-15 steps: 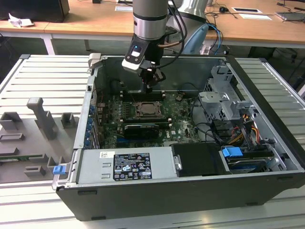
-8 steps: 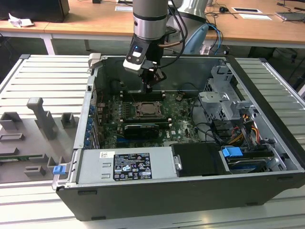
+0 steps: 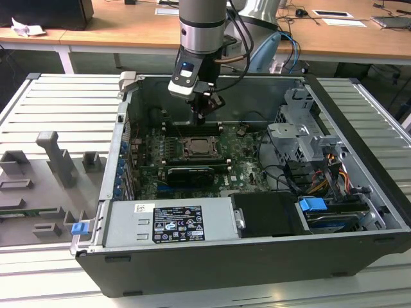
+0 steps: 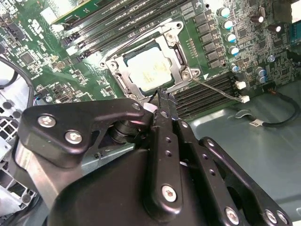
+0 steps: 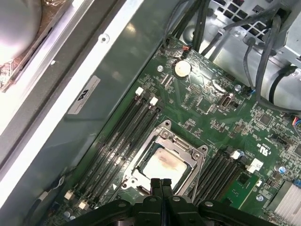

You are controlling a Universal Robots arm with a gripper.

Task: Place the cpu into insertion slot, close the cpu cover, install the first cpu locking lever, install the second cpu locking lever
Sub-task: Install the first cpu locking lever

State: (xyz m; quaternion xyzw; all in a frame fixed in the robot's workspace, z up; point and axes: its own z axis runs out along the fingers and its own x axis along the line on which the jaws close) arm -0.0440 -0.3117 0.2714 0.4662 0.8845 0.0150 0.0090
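Note:
The cpu lies flat in the insertion slot on the green board, its pale metal face up. The cpu cover lies down over it, and the chip shows through the cover's square window. A thin metal lever runs out along one side of the socket. My gripper hangs just above the socket's edge. It is shut, its fingers pressed together with nothing between them.
Long black memory slots flank the socket. A black card lies in front of it. A silver drive cage and cables stand at the exterior view's right. The power supply and the case walls enclose the space.

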